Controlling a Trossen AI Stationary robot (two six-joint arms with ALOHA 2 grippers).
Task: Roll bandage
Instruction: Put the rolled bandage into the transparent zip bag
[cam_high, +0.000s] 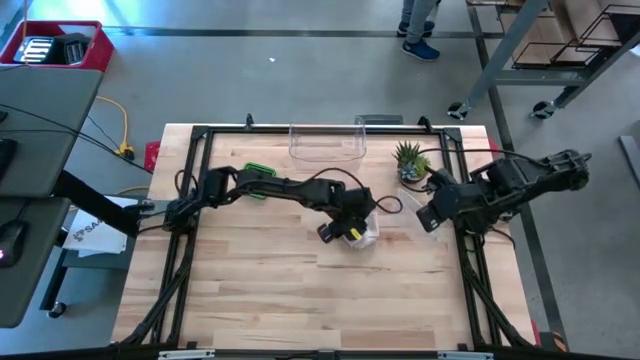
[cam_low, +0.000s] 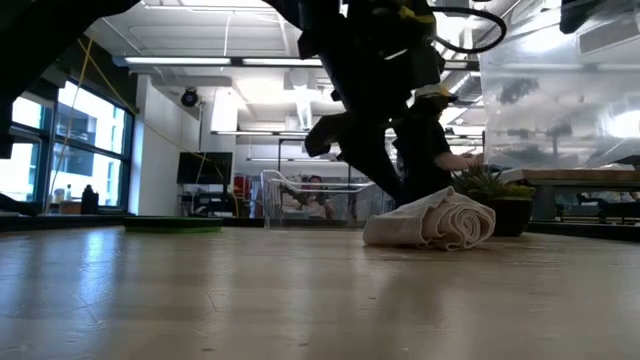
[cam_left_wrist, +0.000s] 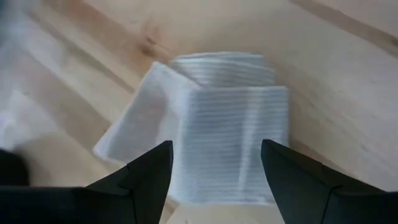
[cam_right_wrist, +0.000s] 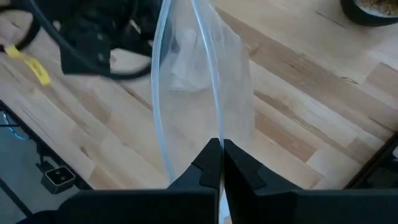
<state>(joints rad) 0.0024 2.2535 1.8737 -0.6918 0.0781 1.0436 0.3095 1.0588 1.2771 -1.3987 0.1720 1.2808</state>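
In the left wrist view we see first the left gripper (cam_left_wrist: 214, 165), its two dark fingers (cam_left_wrist: 149, 171) standing wide apart, and the bandage (cam_left_wrist: 214, 124) lies just past them, centred in the gap, with no finger pressing on it that we can see. The bandage is a white ribbed cloth, partly rolled, with a loose flap spreading to one side. In the low view it rests on the table (cam_low: 250, 300) as a low bundle (cam_low: 435, 222), its rolled end showing a spiral toward 3 o'clock and the looser cloth toward 9 o'clock; the left arm comes down on it from above. In the high view the bandage (cam_high: 362, 232) lies a little toward 2 o'clock from the table centre, under the left gripper (cam_high: 345, 228); its long axis we cannot tell from there. Farther toward 3 o'clock the right gripper (cam_high: 430, 215) has its jaws pressed together on the edge of a clear plastic sheet (cam_right_wrist: 199, 93). Beyond, near 1 o'clock, stand a small potted plant (cam_high: 410, 160) and a clear container (cam_high: 325, 142).
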